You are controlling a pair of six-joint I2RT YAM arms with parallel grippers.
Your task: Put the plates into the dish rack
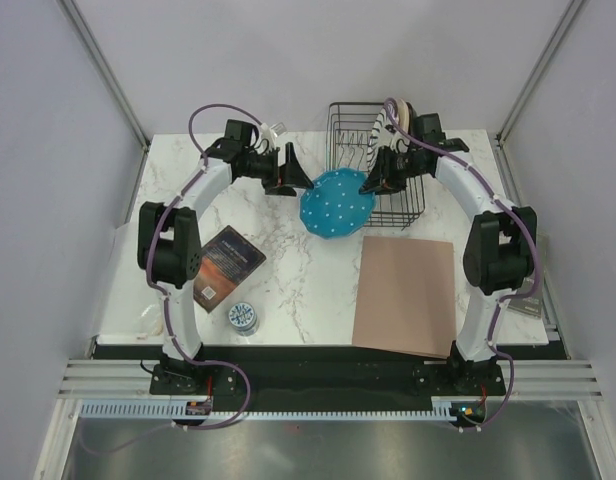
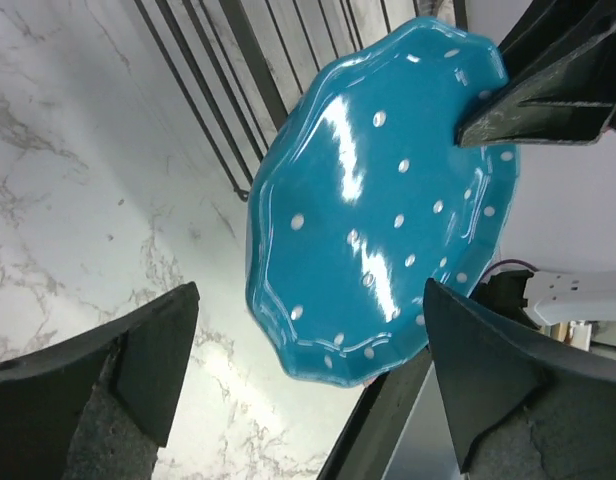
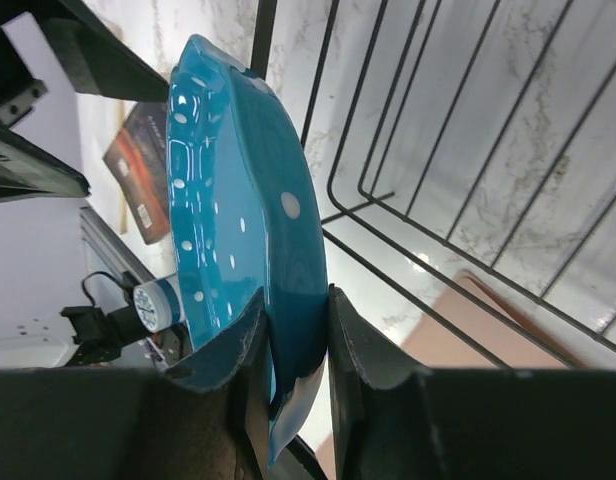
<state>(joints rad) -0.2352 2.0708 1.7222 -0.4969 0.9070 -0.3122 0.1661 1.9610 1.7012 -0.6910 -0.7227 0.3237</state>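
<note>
The white marble table (image 1: 288, 290) carries a brown mat (image 1: 405, 295) at its near right. At the far side stands the black wire dish rack (image 1: 348, 120). In the rack, a white plate with black stripes (image 1: 380, 135) stands on edge, and a pale plate (image 1: 398, 115) is just behind it. The teal plate with white dots (image 1: 337, 203) is outside the rack at its near left corner, held tilted. The right gripper (image 3: 293, 330) is closed tightly on the rim of this plate, one finger on each face. The left gripper (image 2: 308, 300) is spread wide and holds nothing; it faces the teal plate from the left. At the near left lie a dark booklet (image 1: 228, 262) and a small blue-and-white cup (image 1: 243, 317).
</note>
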